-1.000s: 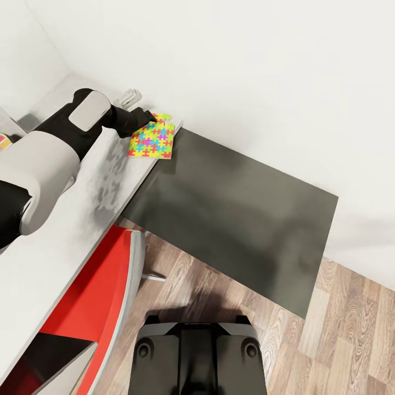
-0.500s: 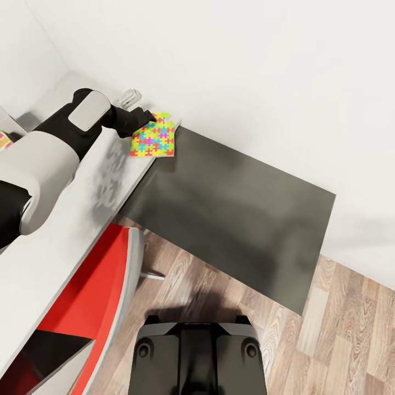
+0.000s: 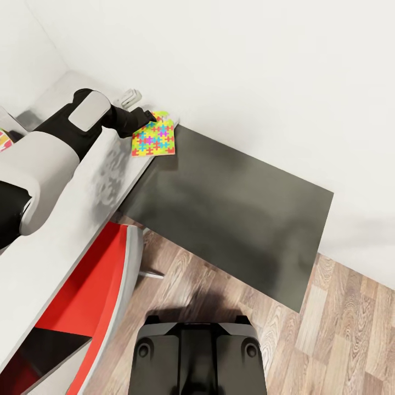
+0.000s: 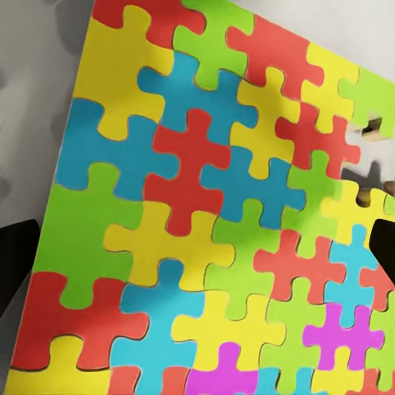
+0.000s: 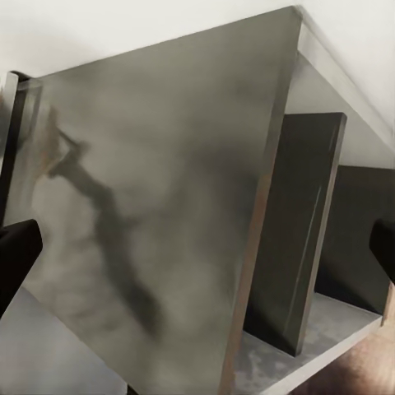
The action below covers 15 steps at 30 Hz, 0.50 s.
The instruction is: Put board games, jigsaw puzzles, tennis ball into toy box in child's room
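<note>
A: Since the earlier frame the puzzle (image 3: pixel 153 140) has slid a little across the table (image 3: pixel 66 230), further out over the long edge, by the corner where the dark wing (image 3: pixel 230 219) begins.

B: And the left gripper (image 3: pixel 149 116)?

A: At the puzzle's far edge, fingers spread wide; contact is hard to tell. The right gripper (image 5: pixel 197 247) is spread open too.

Count, head view: one puzzle (image 3: pixel 153 140), one desk (image 3: pixel 66 230) with one dark wing (image 3: pixel 230 219), one red chair (image 3: pixel 93 296), one pale object (image 3: pixel 130 97) by the wall, unidentifiable. One arm (image 3: pixel 60 148).
</note>
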Motion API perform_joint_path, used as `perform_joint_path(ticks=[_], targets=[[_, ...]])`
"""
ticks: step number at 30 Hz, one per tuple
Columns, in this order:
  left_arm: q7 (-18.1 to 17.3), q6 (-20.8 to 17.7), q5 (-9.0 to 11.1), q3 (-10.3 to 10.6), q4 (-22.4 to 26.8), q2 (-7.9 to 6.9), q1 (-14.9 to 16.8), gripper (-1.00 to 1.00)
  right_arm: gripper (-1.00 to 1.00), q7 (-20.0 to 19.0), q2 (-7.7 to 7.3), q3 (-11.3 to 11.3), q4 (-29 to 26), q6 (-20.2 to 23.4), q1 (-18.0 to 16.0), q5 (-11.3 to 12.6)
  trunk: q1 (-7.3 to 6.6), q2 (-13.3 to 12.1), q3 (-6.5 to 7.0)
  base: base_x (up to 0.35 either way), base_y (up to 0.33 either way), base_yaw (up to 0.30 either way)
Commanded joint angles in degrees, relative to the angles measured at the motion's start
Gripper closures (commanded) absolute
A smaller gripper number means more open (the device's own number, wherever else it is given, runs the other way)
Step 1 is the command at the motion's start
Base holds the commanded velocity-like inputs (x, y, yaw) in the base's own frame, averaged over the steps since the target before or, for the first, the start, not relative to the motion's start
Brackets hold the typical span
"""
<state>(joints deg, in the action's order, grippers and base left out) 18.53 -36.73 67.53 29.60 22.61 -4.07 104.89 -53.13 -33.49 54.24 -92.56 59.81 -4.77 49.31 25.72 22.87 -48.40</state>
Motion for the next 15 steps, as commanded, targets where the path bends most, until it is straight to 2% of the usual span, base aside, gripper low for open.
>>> perform_joint_path(ticks=[1, 15], targets=[[0.54, -0.09, 1.11, 0.37, -0.22, -0.06, -2.58, -1.00, -1.00, -0.32, -0.01, 0.03, 0.01, 0.19, -0.06, -0.23, 0.06, 0.05, -0.07, -0.004, -0.003, 0.000], [0.50, -0.21, 1.11, 0.27, -0.20, -0.47, -2.57, -1.00, -1.00, -0.32, -0.03, -0.01, 0.01, 0.19, -0.06, -0.21, 0.06, 0.05, -0.07, -0.001, -0.001, 0.000]])
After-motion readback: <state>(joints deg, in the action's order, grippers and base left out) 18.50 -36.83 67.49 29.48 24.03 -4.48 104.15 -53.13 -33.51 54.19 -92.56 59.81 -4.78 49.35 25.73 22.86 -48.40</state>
